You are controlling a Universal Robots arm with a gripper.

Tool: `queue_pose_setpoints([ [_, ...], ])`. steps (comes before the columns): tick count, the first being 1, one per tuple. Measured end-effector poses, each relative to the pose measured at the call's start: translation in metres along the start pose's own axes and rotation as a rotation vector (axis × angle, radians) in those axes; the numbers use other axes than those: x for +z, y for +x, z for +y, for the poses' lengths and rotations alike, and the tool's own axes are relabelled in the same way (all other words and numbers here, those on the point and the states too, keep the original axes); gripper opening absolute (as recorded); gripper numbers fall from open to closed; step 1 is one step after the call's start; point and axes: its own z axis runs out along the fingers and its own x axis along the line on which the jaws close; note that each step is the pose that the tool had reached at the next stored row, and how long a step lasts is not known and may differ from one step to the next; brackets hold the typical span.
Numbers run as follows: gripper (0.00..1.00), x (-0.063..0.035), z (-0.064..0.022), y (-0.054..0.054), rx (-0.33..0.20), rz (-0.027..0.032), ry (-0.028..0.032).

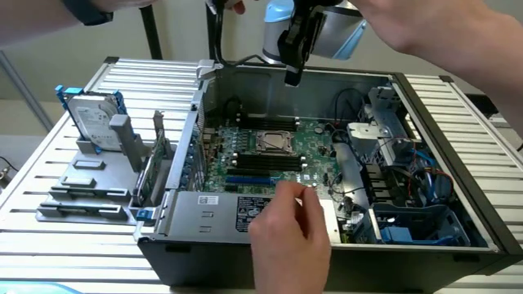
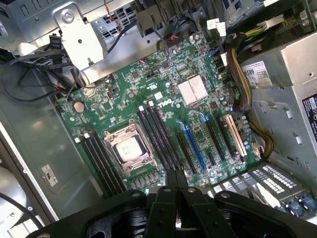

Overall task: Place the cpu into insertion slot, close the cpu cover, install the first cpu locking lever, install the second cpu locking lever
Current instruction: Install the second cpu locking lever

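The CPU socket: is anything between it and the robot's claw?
Nothing visible. The dark claw hangs over the open grey computer case, with bare space down to the square silver-rimmed socket. A person's hand is at the case's front, off that path.

Bright, even room light leaves the slatted table pale and almost shadowless, the computer case darkens toward its inner walls, and in the wrist view the green board carries small glints on metal parts.

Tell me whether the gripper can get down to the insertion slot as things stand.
Probably yes. The gripper hangs above the open case with the insertion slot unobstructed below it; a person's hand is over the board edge, apart from the slot.
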Motion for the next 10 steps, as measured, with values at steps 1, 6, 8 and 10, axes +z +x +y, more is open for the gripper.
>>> queue_pose_setpoints([
  [1, 0.11, 0.0, 0.0, 0.0, 0.0, 0.0, 0.0],
  [6, 0.11, 0.0, 0.0, 0.0, 0.001, 0.0, 0.0],
  [8, 0.11, 0.0, 0.0001, 0.0, 0.001, 0.0001, 0.0],
  [10, 0.11, 0.0, 0.0001, 0.0001, 0.001, 0.0, 0.0],
])
